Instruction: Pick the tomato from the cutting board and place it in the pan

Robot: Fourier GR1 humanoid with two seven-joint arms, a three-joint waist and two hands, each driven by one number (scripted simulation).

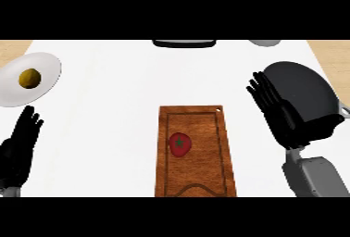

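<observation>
1. The white table (109,139) fills the view, and on it, low and centre, lies the long wooden cutting board (198,178).
2. Far right sits the dark pan (308,88), partly covered by the right hand.
3. The right hand (290,115) hangs over the pan's left side, fingers straight and spread, holding nothing, well apart from the board.
4. At the left edge the left hand (19,148) rests open, fingers up.
5. Upper left, a white plate (17,92) carries a small yellowish item (30,77), possibly a lemon; it's hard to tell.
6. And the prize: the tomato (180,144) sits on the board's left-middle, untouched.
7. My call for the pick: swing the right hand left over the tomato, come straight down, and curl thumb and fingers round its middle so it can't roll before lifting.
</observation>
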